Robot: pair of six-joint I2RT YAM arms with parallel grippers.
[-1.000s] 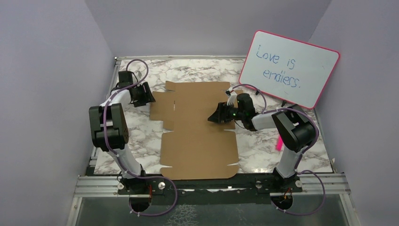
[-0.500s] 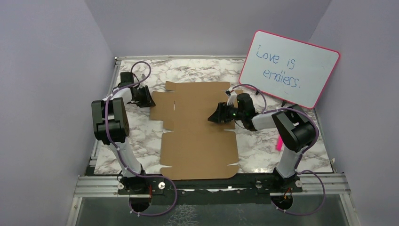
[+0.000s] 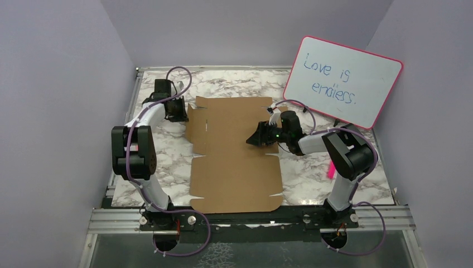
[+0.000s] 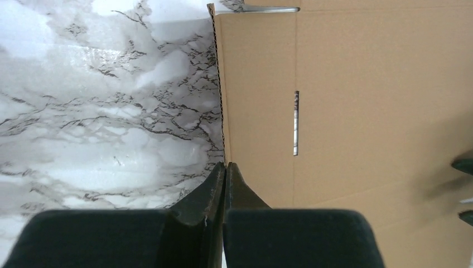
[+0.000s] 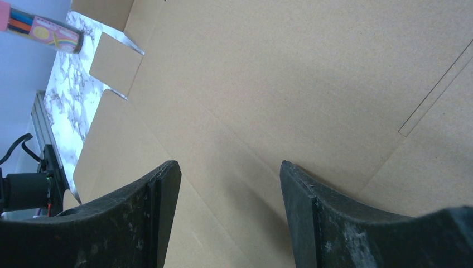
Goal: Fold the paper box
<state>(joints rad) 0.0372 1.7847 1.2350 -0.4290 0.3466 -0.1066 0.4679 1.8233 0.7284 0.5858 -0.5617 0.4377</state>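
Reaches far forward with the left arm (image 3: 146,120), elbow up, wrist turned toward the left side of the paper box (image 3: 234,167). Pinches the box's raised left flap edge with the left claw (image 4: 225,166), fingers pressed fully together. Stretches the right arm (image 3: 312,142) low and leftward over the box's right half. Holds the right claw (image 5: 228,170) spread wide, low over the box's face, gripping nothing.
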